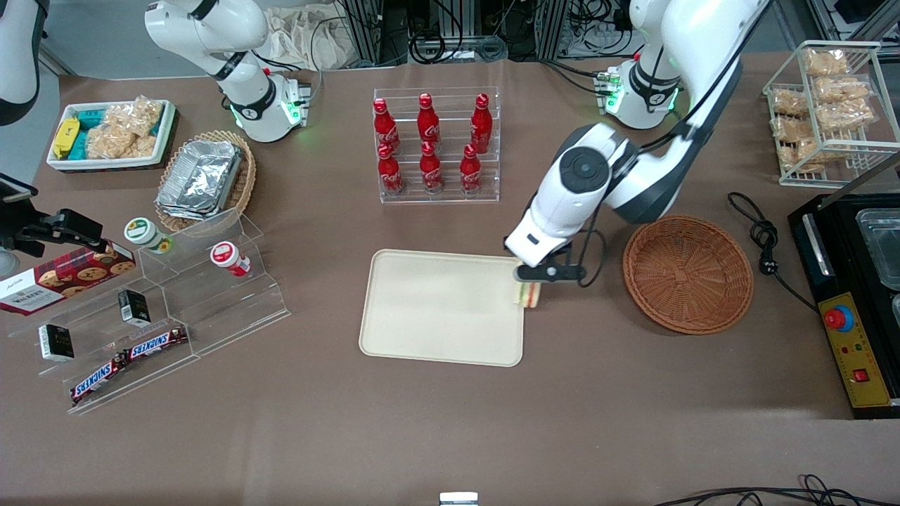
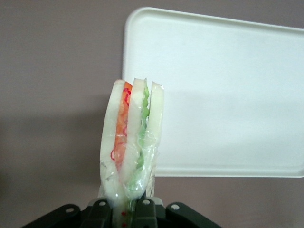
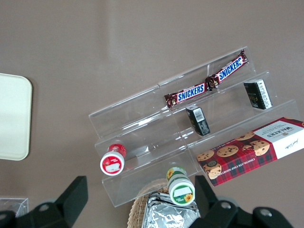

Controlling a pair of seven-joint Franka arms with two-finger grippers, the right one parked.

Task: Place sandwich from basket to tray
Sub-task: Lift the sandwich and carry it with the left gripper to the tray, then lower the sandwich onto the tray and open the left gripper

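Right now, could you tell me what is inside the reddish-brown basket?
Nothing shows inside the basket, only its woven bottom. The gripper holds the sandwich above the tray's edge. The fingers are shut on it, covering its base.

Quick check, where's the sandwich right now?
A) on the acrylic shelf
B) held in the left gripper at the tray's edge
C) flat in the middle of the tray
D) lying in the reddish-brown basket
B: the gripper is shut on the sandwich, holding it at the edge of the tray nearest the basket, which holds nothing.
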